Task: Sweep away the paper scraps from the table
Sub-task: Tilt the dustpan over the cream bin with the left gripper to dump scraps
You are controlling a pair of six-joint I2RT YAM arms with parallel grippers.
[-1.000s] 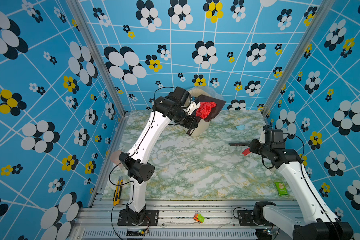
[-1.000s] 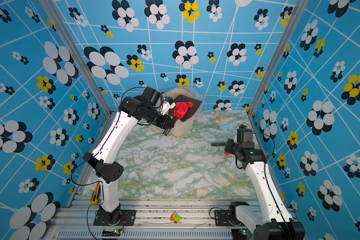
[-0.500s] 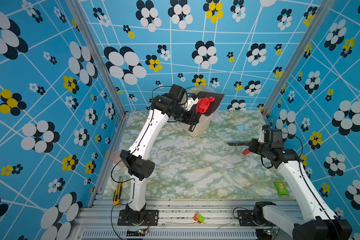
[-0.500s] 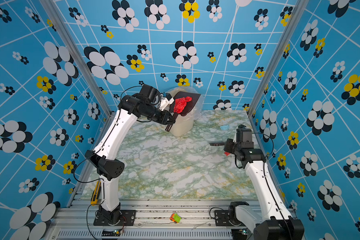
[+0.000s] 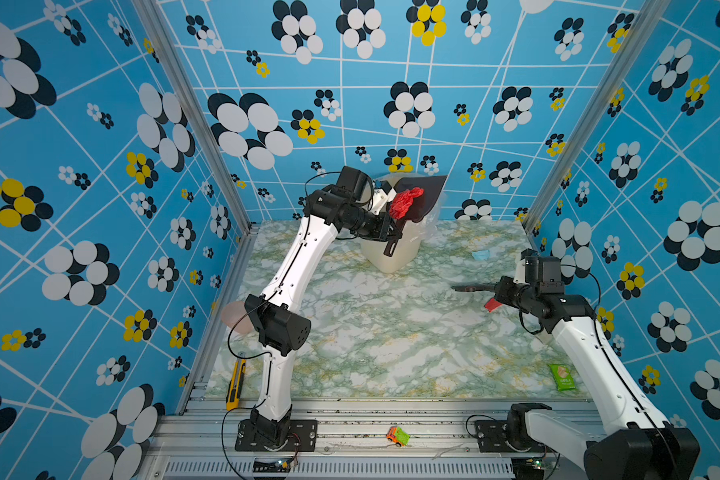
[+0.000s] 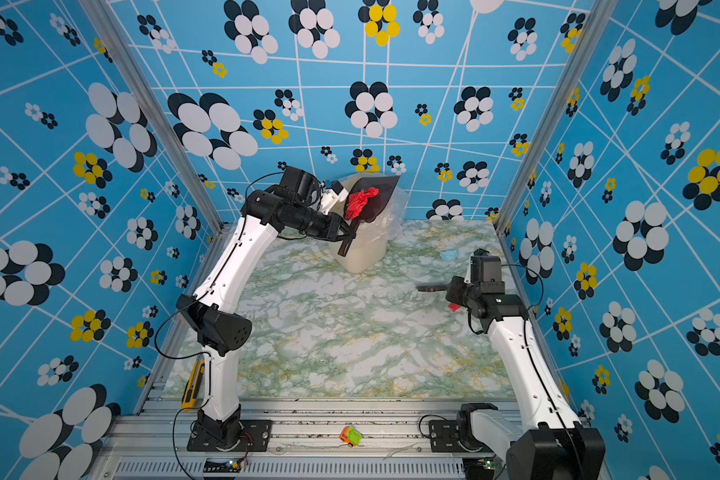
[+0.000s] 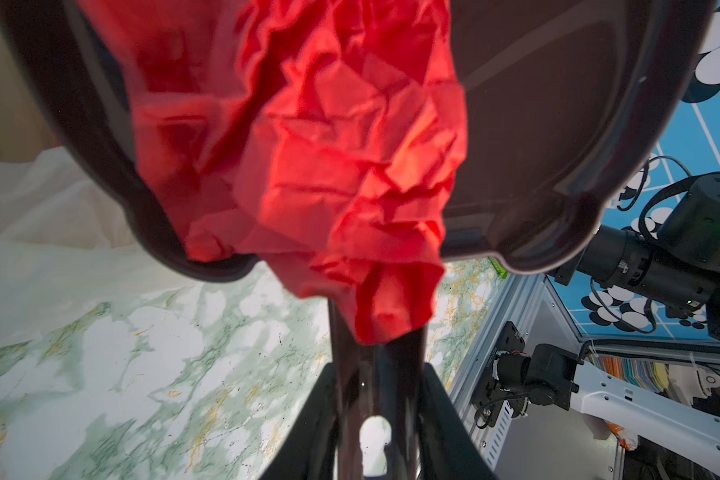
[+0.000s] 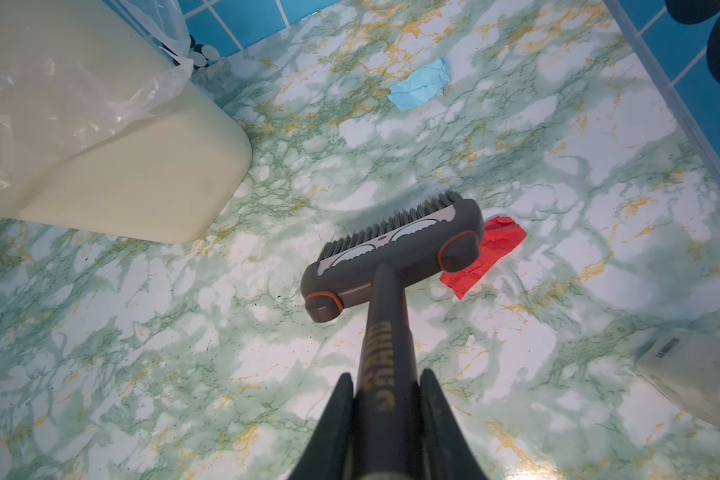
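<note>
The left gripper, clamped on the handle of a dark dustpan, has in the past second raised the pan and carried it farther over the cream waste bin, which stands with its clear liner at the far edge of the table. The pan now stands steeply, handle down, and the red paper wad has slid to the handle end and droops over the rear lip. It is off the table but not yet in the bin. From this tilt it looks as likely to drop out of the back as to be tipped in cleanly. The right gripper, closed on the handle of a grey brush, has barely moved and holds the bristles above the marble. A flat red scrap lies just beside the brush head near the right edge, and a light blue scrap lies toward the far right corner, so at least two pieces are left to sweep. Raised lettering runs along the brush handle but cannot be read with confidence. A pale container carries a short line of small dark print. The print on the green snack packet near the near right corner is too small to read.
</note>
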